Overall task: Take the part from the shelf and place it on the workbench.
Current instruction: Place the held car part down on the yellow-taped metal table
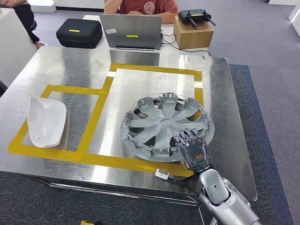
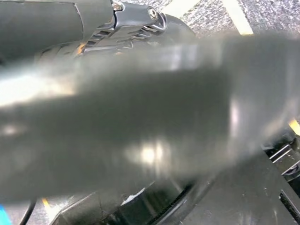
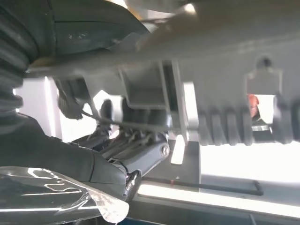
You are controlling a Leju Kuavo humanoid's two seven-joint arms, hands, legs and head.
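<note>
A silver hubcap (image 1: 162,123) lies inside-up on the steel workbench (image 1: 71,70), partly in the larger yellow-taped field, its right side reaching past the right tape line, its near rim over the tape. My right hand (image 1: 193,149) grips that near rim, its dark fingers curled over the edge. In the right wrist view the rim (image 3: 219,56) runs across with its clips showing, and the fingers (image 3: 134,154) close on it from the other side. In the left wrist view a dark part of my left hand (image 2: 106,18) sits behind a blurred grey shape; how its fingers lie is unclear.
A white moulded part (image 1: 47,121) lies in the smaller taped field at the left. Beyond the bench are a laptop (image 1: 131,32), a black case (image 1: 79,33) and a cardboard box (image 1: 192,33) with a controller on it. A person (image 1: 148,6) sits behind.
</note>
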